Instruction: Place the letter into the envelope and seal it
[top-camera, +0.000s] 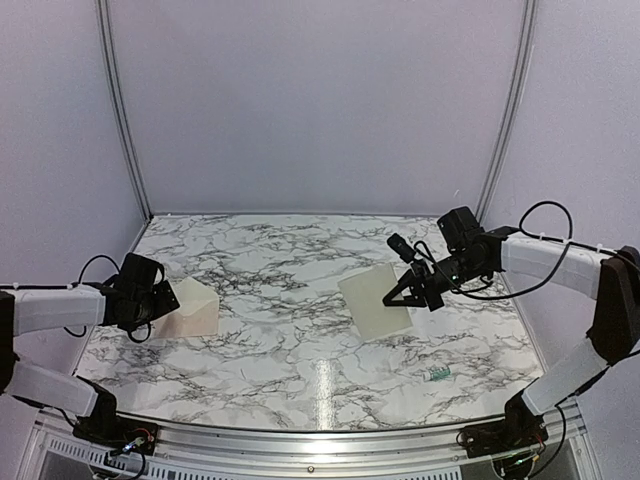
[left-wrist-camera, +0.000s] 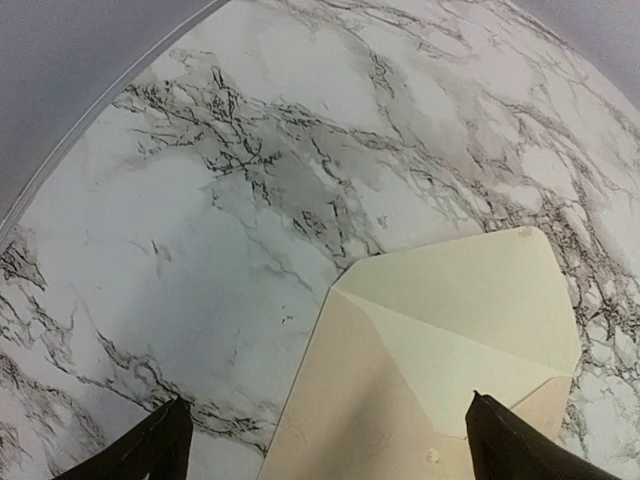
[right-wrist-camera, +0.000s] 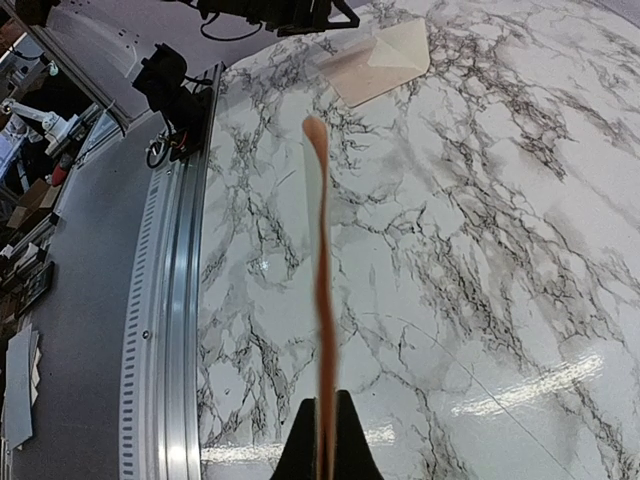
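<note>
The cream envelope lies flat at the table's left, its triangular flap open; the left wrist view shows the flap folded back above the body. My left gripper is open just above it, its fingertips straddling the envelope's near part. My right gripper is shut on the right edge of the pale cream letter, right of centre. In the right wrist view the letter shows edge-on, rising from the closed jaws, lifted off the marble. The envelope also shows far off in that view.
A metal rail runs along the table's near edge. White walls with metal posts close in the back and sides. A small green-printed mark sits on the marble at the front right.
</note>
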